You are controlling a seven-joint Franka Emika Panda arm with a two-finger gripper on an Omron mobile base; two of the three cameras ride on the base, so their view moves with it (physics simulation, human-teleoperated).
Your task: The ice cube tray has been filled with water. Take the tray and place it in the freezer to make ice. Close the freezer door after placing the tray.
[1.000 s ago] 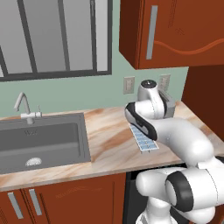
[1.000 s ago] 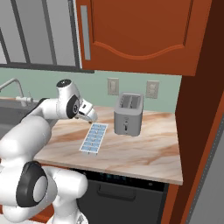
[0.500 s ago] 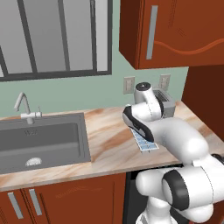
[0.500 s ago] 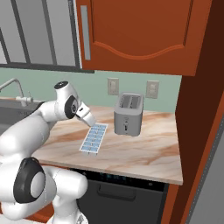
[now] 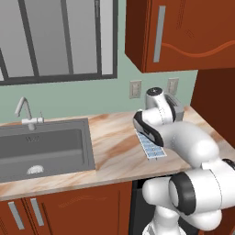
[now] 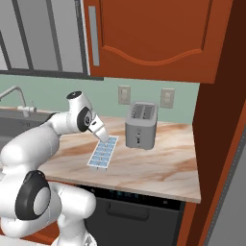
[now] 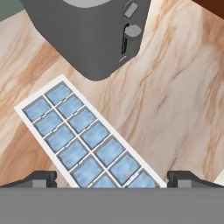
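The step in hand is the approach to pick up the tray [image 7: 85, 140]; the grasp is not yet made, and the freezer stages remain to be done.

The tray lies flat on the counter [image 6: 158, 168], just beside the toaster [image 6: 141, 125] and nearer the counter's front edge. Its cells appear filled.

The arm reaches forward over the counter with the wrist bent down, so that the gripper [image 6: 103, 136] points at the tray's far end, near the toaster. In the hand view the two fingertips [image 7: 37, 178] stand spread wide at the bottom corners, released and grasping nothing, with the tray's width lying between them on a diagonal. Whether the tips touch the counter cannot be told.

The next move calls for lowering the gripper until the fingers straddle the tray's long edges, then closing across its narrow width. The tray should be kept level in the lift, as a tilt would likely spill water.
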